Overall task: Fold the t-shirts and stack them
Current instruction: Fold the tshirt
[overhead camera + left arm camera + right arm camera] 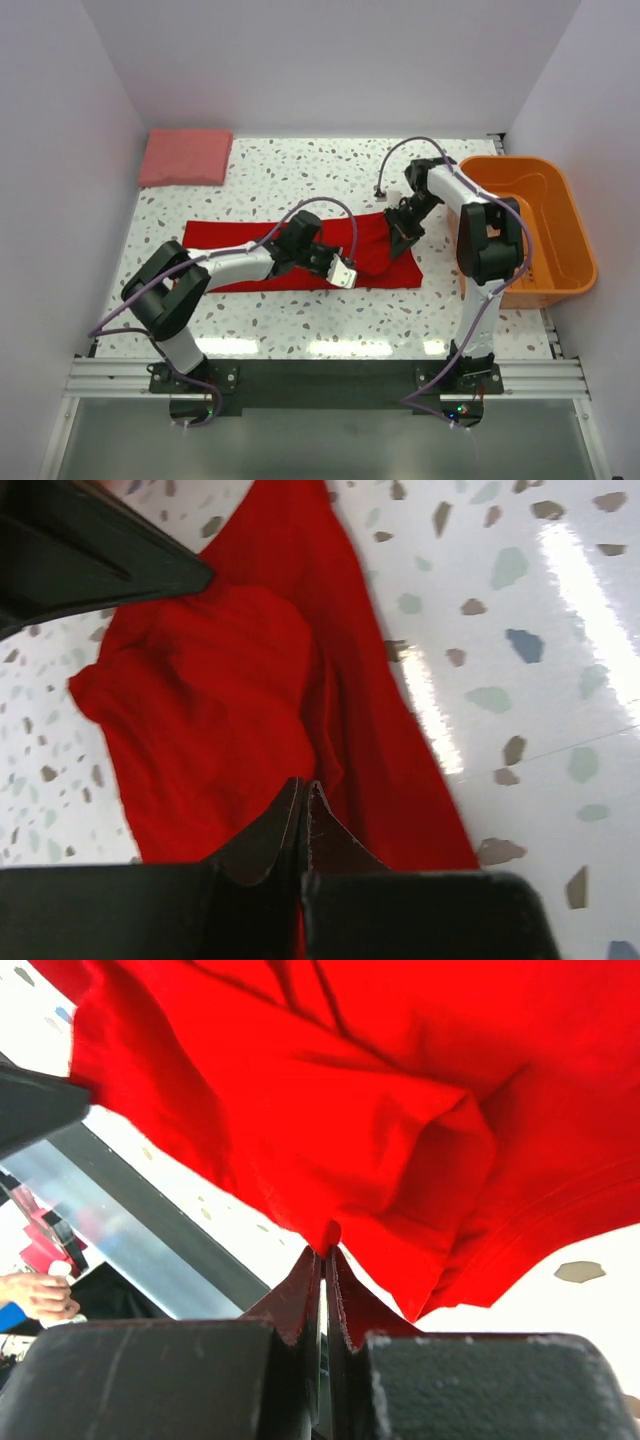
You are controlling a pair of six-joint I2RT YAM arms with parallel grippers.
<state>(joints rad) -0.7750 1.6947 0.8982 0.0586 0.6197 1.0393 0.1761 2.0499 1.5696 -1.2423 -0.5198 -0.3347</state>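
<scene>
Red t-shirt (230, 238), right end pinched in left gripper (304, 808), near edge pinched in right gripper (324, 1260).

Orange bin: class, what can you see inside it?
The bin shows only bare orange floor and walls. The right arm covers part of one side, so anything there is hidden.

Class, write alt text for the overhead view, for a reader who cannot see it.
The left gripper and right gripper are at the right end of a red t-shirt on a speckled table. A folded pink cloth lies far left, an orange bin right.
</scene>
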